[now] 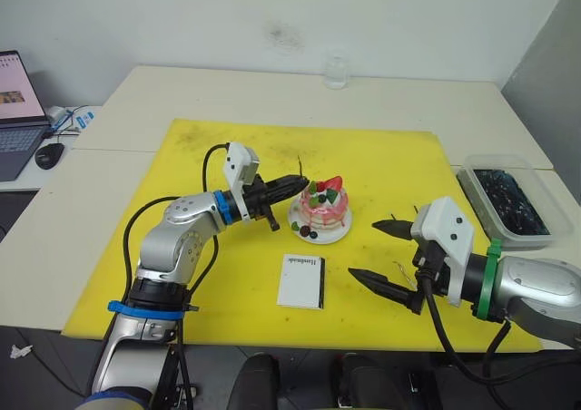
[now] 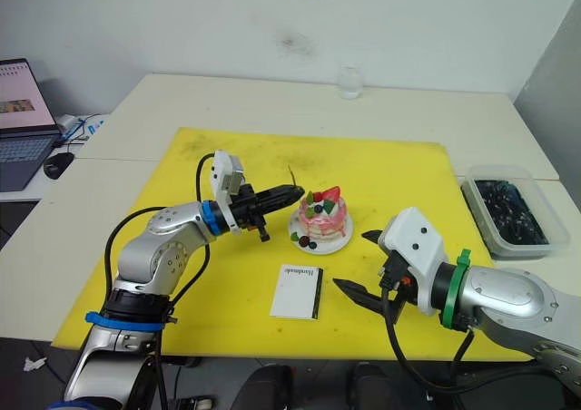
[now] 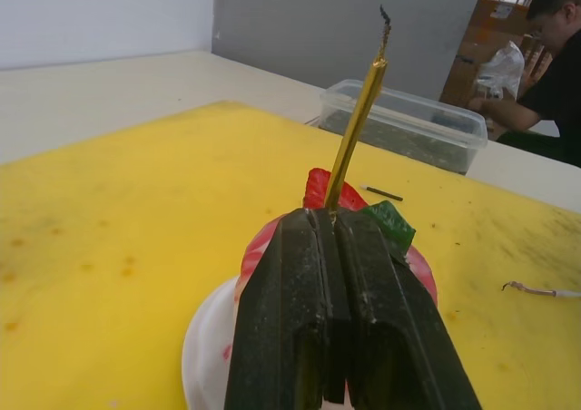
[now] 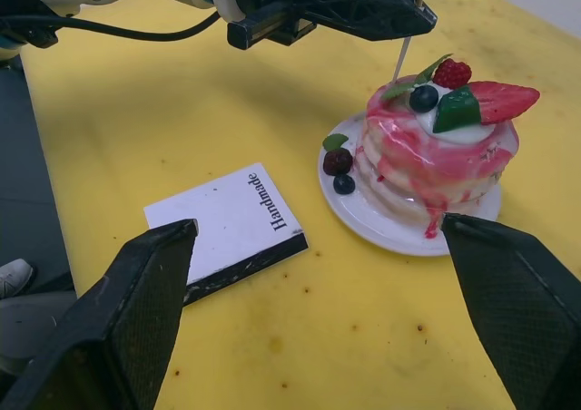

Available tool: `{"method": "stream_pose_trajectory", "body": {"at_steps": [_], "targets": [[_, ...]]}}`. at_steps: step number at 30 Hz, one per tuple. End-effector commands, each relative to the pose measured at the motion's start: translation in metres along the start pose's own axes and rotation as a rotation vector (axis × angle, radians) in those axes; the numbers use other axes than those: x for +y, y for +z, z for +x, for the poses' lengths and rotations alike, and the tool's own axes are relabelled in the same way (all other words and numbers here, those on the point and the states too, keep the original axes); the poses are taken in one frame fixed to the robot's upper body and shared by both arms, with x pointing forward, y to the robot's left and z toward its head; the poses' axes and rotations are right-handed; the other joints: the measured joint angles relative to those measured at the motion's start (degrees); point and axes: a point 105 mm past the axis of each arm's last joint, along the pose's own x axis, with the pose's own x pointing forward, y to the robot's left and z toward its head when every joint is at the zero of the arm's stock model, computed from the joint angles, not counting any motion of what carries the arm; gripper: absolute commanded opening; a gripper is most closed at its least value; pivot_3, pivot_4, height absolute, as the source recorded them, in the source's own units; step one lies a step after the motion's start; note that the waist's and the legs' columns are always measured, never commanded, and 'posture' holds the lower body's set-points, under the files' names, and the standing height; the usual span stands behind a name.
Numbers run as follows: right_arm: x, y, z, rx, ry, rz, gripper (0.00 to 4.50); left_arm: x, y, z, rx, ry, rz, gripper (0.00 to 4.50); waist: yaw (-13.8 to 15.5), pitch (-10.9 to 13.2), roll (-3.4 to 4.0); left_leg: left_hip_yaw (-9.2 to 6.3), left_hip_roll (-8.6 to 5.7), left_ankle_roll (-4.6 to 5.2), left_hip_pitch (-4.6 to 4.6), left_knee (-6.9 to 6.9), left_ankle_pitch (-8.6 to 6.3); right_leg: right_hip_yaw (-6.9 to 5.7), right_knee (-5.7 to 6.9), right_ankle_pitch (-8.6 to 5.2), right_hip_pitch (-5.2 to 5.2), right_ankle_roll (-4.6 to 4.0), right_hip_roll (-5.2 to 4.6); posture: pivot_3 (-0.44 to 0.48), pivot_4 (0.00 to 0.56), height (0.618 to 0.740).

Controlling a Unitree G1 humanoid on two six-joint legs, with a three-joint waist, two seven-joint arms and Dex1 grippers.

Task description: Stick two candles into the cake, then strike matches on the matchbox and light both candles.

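Candle [image 3: 356, 111] in our left hand [image 1: 298, 184] stands pinched between closed fingers, its lower end at the cake's [image 1: 323, 207] top edge, on the side away from the strawberry. Its long axis runs near upright, charred wick pointing up. We judge the thin stick could bend or skid off the frosting if pushed at a slant. Our right hand [image 1: 386, 252] hangs wide apart and empty, on the other side of the cake, with the matchbox [image 1: 301, 281] in front of the cake.

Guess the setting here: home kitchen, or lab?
Likely a lab or office test bench, not a kitchen: pale tables against a bare wall, a yellow work mat, a laptop with mouse off to the left.
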Motion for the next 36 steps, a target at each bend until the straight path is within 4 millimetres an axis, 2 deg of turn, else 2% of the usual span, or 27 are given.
{"method": "stream_pose_trajectory", "body": {"at_steps": [1,17,26,36], "targets": [[0.002,0.006,-0.001,-0.026,0.000,-0.026,4.47,-0.002,0.017,0.000,-0.053,-0.017,0.030,0.00,0.0,0.0,0.00,0.00,0.00,0.00,0.00,0.00,0.00,0.00,0.00,0.00,0.00,0.00,0.00,0.000,0.150,0.740],[0.004,0.006,-0.002,-0.026,0.002,-0.029,4.47,-0.005,-0.004,0.002,-0.015,0.006,0.088,0.00,0.0,0.0,0.00,0.00,0.00,0.00,0.00,0.01,0.00,0.00,0.04,0.00,0.00,0.00,0.00,0.000,0.150,0.740],[0.005,0.004,-0.001,-0.022,0.006,-0.029,4.47,-0.006,-0.015,0.003,-0.011,0.033,0.186,0.00,0.0,0.0,0.00,0.01,0.00,0.00,0.02,0.02,0.00,0.02,0.07,0.00,0.00,0.00,0.00,0.000,0.150,0.740],[0.006,0.004,-0.002,-0.014,0.008,-0.030,4.47,-0.009,-0.035,0.003,0.001,0.055,0.143,0.00,0.0,0.0,0.00,0.02,0.00,0.00,0.04,0.04,0.00,0.01,0.11,0.00,0.02,0.00,0.00,0.000,0.150,0.740]]}}
